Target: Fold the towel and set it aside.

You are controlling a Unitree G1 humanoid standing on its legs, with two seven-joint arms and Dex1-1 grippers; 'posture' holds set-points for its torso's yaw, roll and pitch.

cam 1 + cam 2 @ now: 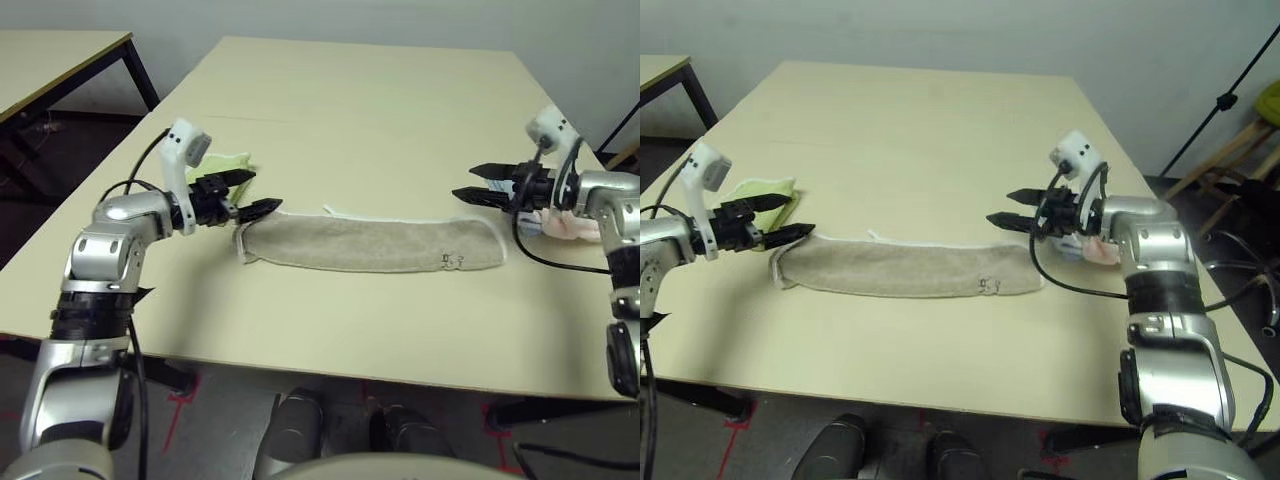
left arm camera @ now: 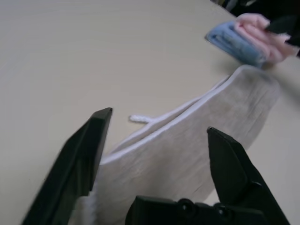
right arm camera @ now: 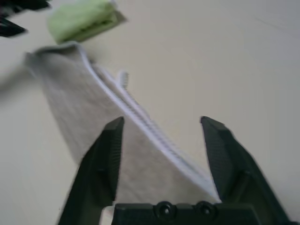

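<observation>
No readable text, towel (image 1: 370, 245) bears a small embroidered mark, illegible

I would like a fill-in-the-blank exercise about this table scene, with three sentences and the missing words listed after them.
1. The towel lies as a long strip between the left gripper and the right gripper, and its edging is ____ in colour.
2. The folded cloth behind the left gripper is lime-____.
3. Near the right gripper, a ____ cloth lies on top of a pale blue one.

Missing words: white; green; pink
</observation>
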